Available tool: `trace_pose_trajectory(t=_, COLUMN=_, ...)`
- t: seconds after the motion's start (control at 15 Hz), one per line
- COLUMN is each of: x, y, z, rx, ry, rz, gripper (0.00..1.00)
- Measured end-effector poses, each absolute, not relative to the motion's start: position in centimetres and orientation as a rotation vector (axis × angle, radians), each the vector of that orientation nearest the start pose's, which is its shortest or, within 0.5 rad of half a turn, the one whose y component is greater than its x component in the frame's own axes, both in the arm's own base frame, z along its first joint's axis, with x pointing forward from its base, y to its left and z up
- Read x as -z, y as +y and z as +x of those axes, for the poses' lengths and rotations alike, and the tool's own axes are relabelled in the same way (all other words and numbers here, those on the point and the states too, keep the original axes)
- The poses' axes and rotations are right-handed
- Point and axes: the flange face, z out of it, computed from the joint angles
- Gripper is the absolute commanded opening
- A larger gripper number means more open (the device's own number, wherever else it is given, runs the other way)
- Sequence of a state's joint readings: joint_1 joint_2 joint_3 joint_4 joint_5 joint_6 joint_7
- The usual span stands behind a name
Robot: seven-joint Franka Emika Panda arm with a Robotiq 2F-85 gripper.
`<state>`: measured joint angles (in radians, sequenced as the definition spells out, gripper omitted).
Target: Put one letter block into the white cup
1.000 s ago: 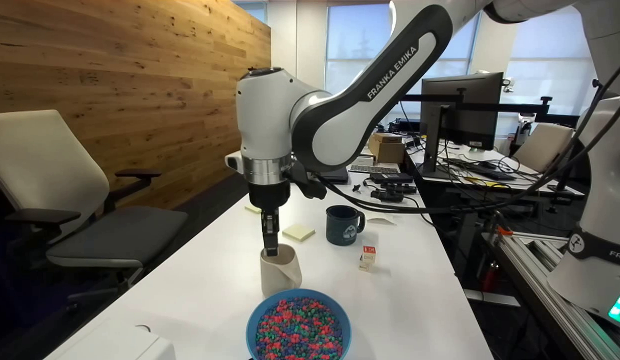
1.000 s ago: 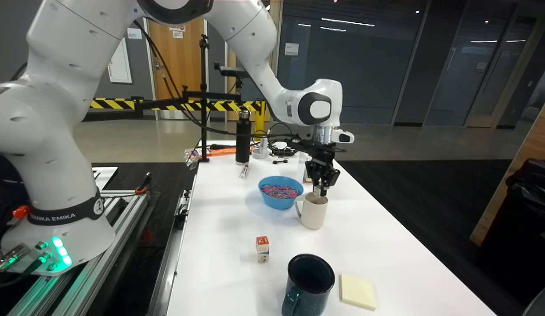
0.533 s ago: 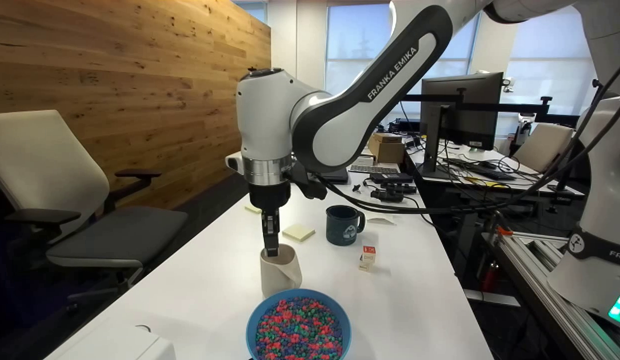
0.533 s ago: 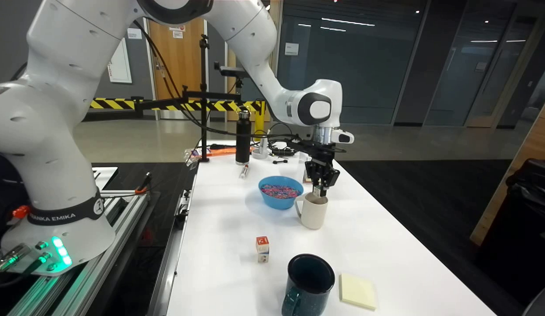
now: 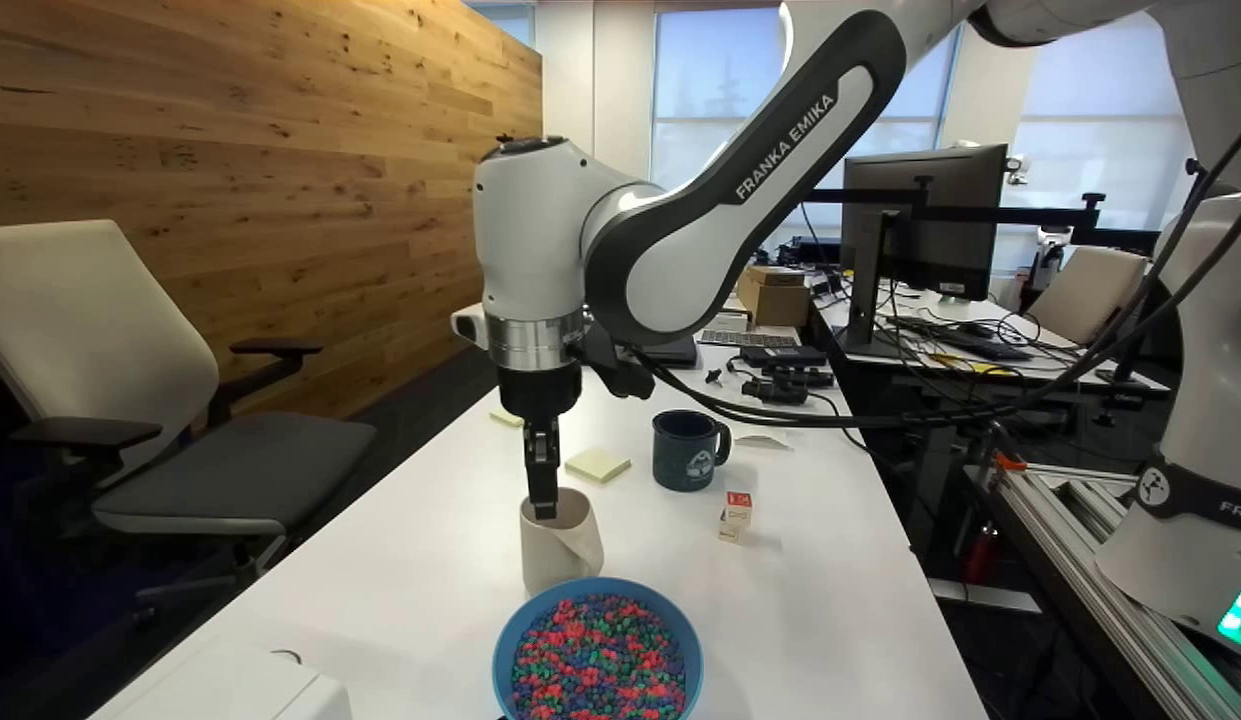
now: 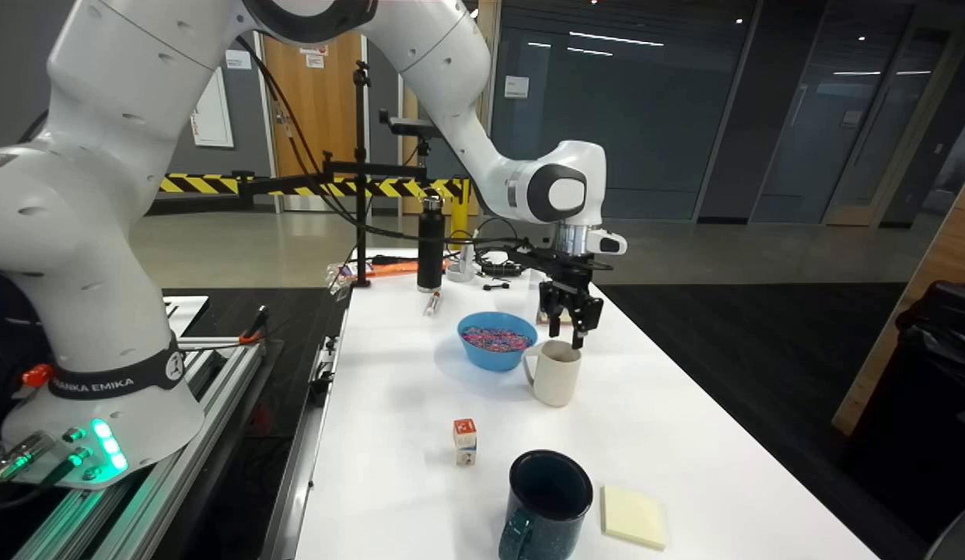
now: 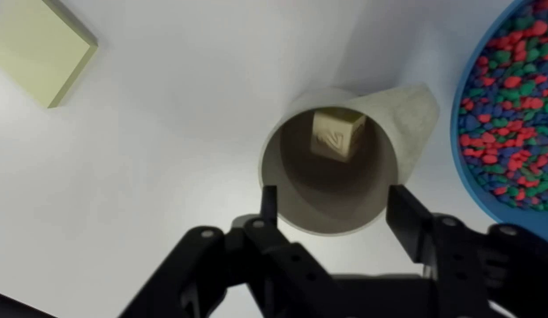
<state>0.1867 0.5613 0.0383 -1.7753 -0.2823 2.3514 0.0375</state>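
The off-white cup stands upright on the table and also shows in an exterior view and in the wrist view. A handle shows on its side. One pale letter block lies inside the cup, seen in the wrist view. My gripper is open and empty, its fingertips spread over the cup's mouth. In both exterior views the gripper is at or just above the rim. More letter blocks stand stacked on the table, also in an exterior view.
The blue bowl of colourful bits stands close beside the cup. The dark blue mug and a yellow sticky-note pad are on the table. A black bottle stands farther off in an exterior view.
The gripper has opened and let go of the letter block, which is now in the cup. The arm has hardly moved.
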Motion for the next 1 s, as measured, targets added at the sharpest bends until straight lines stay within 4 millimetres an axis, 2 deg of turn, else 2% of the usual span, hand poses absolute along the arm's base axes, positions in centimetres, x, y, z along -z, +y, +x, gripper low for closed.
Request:
trace_pose_trajectory(t=0.13, x=-24.5, y=14.2, z=64.7, rx=0.067, ry=-0.625, rz=-3.259, gripper=1.0)
trace_pose_trajectory(t=0.6, x=-24.8, y=14.2, z=64.5, rx=0.069, ry=-0.628, rz=-3.259, gripper=1.0)
trace_pose_trajectory(t=0.8, x=-25.7, y=14.2, z=63.0, rx=0.033, ry=-0.635, rz=-3.264, gripper=1.0)
trace_pose_trajectory(t=1.0, x=-26.8, y=13.2, z=60.4, rx=-0.027, ry=-0.622, rz=-3.273, gripper=1.0)
